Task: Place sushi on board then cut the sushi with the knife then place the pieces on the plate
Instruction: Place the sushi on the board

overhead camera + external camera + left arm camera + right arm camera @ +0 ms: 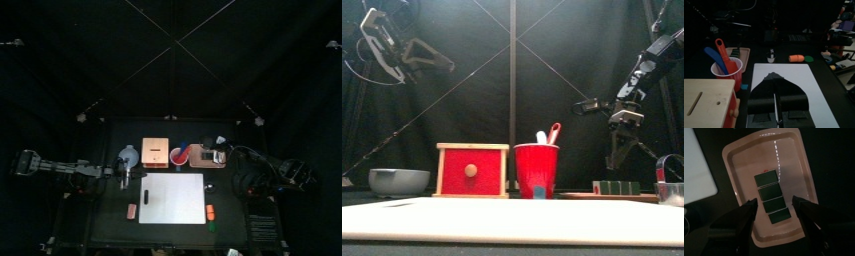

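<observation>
The sushi roll [771, 195], four dark green blocks in a row, is laid lengthwise on the pink tray [741, 158]. Its long axis runs roughly 3 to 9 o'clock, at 1 o'clock from the white board [174, 197]. The right gripper [775, 203] is held well above it, pointed down, jaws apart. The left gripper [774, 76] is raised at the board's 9 o'clock, jaws pressed together.

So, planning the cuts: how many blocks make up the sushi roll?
4 sushi blocks, in one row, end to end, along the middle of the pink tray, right of the red cup. None appears hidden.
</observation>
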